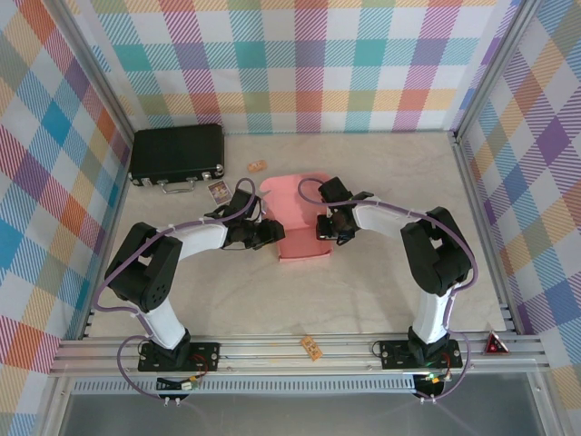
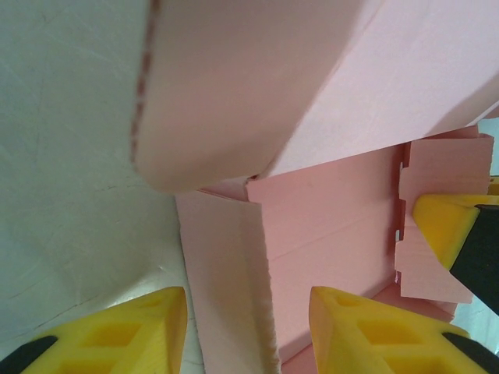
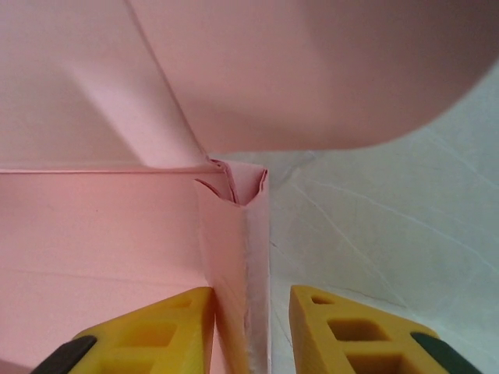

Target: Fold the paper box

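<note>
Left gripper (image 2: 245,312) and right gripper (image 3: 251,300) each straddle, jaws apart, one raised side of the box (image 1: 295,218); side-folding looks underway, and the next move likely calls for pinching both sides shut.

a: counts?
b: one paper box (image 1: 292,218), one black case (image 1: 177,156), one small card (image 1: 218,192), one red triangle (image 1: 495,342).
a: any pairs?
b: two orange tiles (image 1: 258,166) (image 1: 311,347). two grippers: left gripper (image 1: 272,234), right gripper (image 1: 328,227).

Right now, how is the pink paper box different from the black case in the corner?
The salmon-pink thin card box is open, flap raised; the black hard case is shut. The box sits mid-table between the left hand and right hand; the case lies far left, away from them. Both are rectangular and rest on the table.
</note>
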Motion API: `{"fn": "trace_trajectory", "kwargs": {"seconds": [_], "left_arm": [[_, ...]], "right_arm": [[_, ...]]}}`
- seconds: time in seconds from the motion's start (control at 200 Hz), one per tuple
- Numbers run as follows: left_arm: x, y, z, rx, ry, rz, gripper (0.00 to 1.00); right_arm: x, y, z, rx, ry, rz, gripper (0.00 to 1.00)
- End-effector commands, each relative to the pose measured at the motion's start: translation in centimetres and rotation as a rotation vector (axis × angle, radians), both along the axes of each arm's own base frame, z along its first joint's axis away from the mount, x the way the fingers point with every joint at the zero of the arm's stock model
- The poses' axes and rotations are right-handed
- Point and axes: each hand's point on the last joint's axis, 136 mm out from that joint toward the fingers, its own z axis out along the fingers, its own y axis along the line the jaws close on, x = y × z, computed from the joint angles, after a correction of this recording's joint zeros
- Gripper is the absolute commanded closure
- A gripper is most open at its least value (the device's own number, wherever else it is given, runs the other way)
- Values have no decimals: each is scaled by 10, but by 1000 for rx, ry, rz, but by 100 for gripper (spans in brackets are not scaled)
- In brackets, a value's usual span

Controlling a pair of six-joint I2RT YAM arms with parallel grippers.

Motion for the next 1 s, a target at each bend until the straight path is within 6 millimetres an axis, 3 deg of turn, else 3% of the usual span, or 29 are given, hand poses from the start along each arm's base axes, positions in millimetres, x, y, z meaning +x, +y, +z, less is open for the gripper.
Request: {"fn": "trace_trajectory", "kwargs": {"seconds": [0.0, 0.445, 0.995], "left_arm": [[-2, -2, 6, -17, -10, -1, 55], [-2, -6, 2, -19, 2, -11, 55], [-2, -8, 2, -19, 6, -17, 56]], "right_arm": [[3, 0, 1, -33, -4, 11, 68], [7, 1, 4, -37, -23, -9, 72], [12, -3, 21, -33, -83, -48, 67]]}}
